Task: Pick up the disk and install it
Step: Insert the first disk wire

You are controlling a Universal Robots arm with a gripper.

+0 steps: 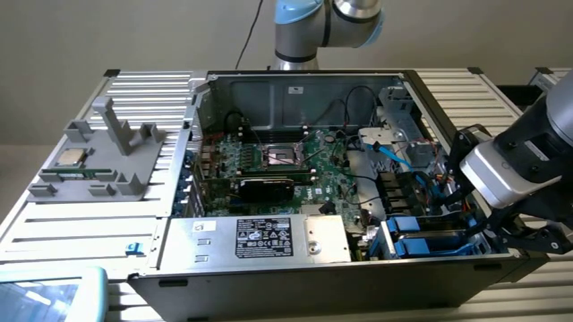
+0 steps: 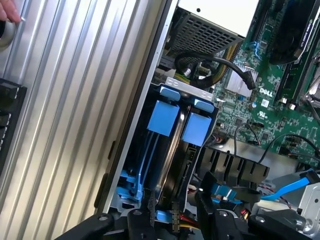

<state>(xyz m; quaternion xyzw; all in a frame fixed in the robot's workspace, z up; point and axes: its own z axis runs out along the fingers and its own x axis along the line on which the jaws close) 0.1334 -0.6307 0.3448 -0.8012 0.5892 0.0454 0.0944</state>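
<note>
Ribbed aluminium counter [image 2: 75, 125] flanks the open computer case [image 1: 296, 288]. In its drive bay [image 2: 131, 186], the end effector [image 2: 162, 216] seems to pinch the disk [image 2: 171, 160], held edge-on, likely so that the blue carrier meets the bay's rails. The disk's label and lower end are hidden, and the grip contact is hard to confirm.

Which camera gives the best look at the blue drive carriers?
The wrist view: it looks from close onto the carriers, showing both side by side and the dark gap between them. The exterior view shows them from farther off, in the case's near corner at that view's right.
</note>
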